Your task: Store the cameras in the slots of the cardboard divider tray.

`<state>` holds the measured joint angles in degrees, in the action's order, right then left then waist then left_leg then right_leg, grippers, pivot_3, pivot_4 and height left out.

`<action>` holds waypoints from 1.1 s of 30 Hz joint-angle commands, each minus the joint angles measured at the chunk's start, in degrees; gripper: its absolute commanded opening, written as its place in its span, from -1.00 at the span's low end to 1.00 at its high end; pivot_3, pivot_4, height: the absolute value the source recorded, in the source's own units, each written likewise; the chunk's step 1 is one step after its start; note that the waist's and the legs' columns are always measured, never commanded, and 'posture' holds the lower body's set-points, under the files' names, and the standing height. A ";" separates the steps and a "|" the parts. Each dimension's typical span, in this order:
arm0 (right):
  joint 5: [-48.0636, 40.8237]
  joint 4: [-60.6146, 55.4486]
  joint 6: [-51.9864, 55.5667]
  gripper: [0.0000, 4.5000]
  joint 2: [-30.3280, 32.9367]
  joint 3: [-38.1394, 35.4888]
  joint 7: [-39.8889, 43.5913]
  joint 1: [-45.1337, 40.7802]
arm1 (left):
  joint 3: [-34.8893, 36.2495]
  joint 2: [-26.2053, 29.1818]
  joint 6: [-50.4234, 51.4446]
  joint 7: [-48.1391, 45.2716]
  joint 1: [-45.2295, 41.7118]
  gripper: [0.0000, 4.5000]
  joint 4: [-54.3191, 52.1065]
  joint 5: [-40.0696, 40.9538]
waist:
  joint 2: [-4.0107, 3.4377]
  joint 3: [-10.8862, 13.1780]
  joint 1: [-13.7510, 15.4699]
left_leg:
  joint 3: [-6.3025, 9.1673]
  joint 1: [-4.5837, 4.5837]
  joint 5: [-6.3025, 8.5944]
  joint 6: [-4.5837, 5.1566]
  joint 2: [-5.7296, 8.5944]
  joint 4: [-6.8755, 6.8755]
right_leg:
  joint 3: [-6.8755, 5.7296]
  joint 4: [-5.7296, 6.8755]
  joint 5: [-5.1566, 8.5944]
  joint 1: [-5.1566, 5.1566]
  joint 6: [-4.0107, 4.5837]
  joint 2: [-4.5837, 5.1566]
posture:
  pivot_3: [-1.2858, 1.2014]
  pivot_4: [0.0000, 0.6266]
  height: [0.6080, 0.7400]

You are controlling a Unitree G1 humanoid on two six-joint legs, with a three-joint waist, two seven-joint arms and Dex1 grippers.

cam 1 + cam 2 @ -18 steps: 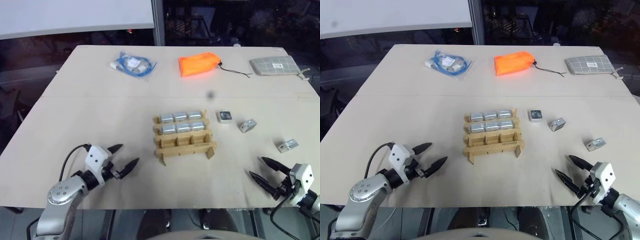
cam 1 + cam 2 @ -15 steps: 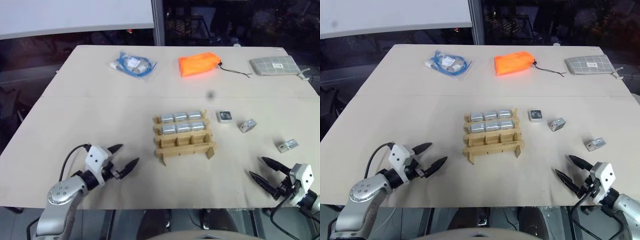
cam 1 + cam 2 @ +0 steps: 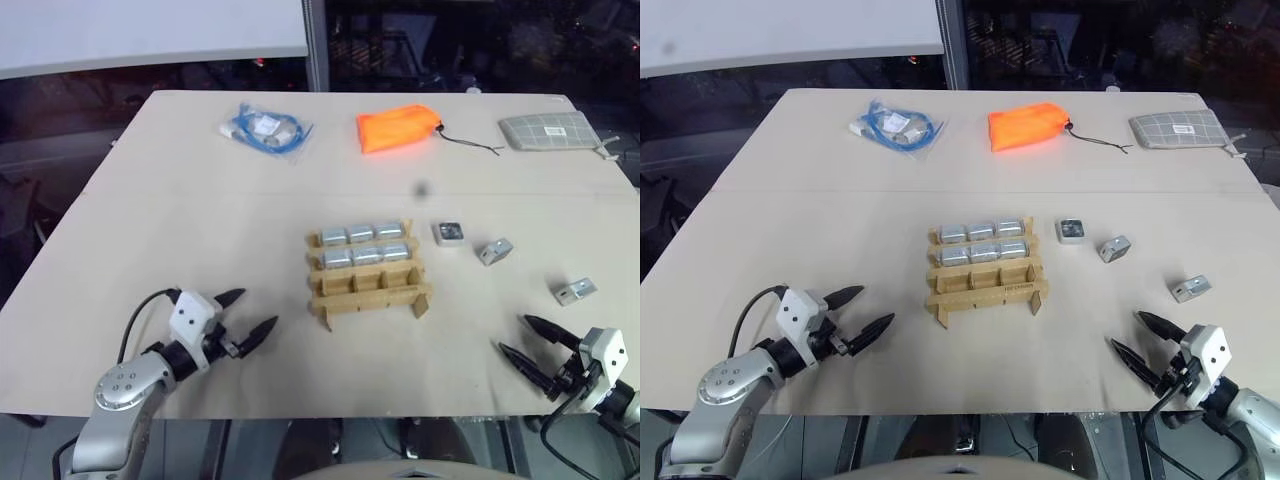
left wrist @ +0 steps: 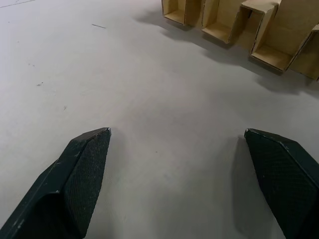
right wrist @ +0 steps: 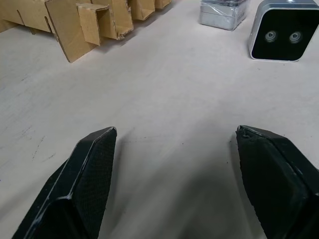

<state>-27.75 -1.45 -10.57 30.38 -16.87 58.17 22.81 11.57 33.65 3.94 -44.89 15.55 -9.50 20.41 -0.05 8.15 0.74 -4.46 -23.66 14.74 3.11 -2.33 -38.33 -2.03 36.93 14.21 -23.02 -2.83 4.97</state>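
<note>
On the pale tabletop: the brown cardboard divider tray, a three-by-three grid with notched upright ends, stands at the middle.
Tray contents: six small silver-grey metal cameras fill the two far rows; the near row of three slots looks empty.
Loose cameras: three lie on the table to the right of the tray: one showing a dark square lens face just beside it, a second a little further right, a third further out and nearer the robot.
Left gripper: two black fingers spread wide, nothing between them, low over bare table left of the tray.
Right gripper: fingers apart and empty, near the table's front edge, closest to the third loose camera.
Far edge, not part of the job: a clear bag of blue cable, an orange fabric pouch, a grey checked pad.
Step in hand: two rows look done; neither arm has begun a pick.
Next move: probably the left gripper swings to the tray's left end, its fingers open around it, while the right gripper moves off toward the right edge.
</note>
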 commanded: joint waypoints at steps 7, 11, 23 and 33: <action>-1.26 -2.63 0.91 0.69 1.82 -1.96 0.44 0.56 | 0.60 1.93 -1.91 -2.71 -0.17 1.00 -1.84 -0.32 | 0.02 0.01 0.01 | 0.00 0.00 0.00 0.00 0.00 0.00 | -0.01 0.00 0.00 0.00 0.00 -0.01 | 0.03 -0.52 1.00; -3.76 -8.05 6.20 0.69 6.06 -3.89 -0.12 -0.40 | 0.58 6.26 -0.59 -8.85 -6.74 1.00 -4.10 3.72 | 0.07 0.06 0.18 | 0.05 -0.02 0.00 0.00 0.00 -0.01 | -0.06 0.00 0.00 -0.01 0.00 0.00 | 0.03 -0.52 1.00; 1.31 0.70 3.02 0.69 27.06 -13.89 12.94 -5.33 | 0.98 19.45 12.50 -25.16 -22.60 1.00 -12.89 20.56 | 0.14 0.20 -0.04 | 0.01 -0.05 0.01 0.02 0.09 -0.05 | 0.02 -0.06 -0.11 0.01 -0.25 -0.26 | 0.03 -0.52 1.00; 11.32 29.93 -11.64 0.69 38.40 -2.93 25.12 -27.62 | 0.47 20.56 17.94 -25.30 -25.57 1.00 -18.87 23.79 | 0.35 0.44 -0.11 | -0.09 0.01 -0.04 -0.05 0.08 -0.12 | 0.18 -0.09 -0.12 0.06 -0.27 -0.35 | 0.03 -0.52 1.00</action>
<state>-18.58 24.01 -18.80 67.44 -22.19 80.50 -2.06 10.72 53.30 21.28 -70.00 -9.13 -26.58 42.92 0.31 8.59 0.64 -4.55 -23.66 14.64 2.98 -2.25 -38.45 -1.85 36.84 14.09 -22.97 -3.10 4.61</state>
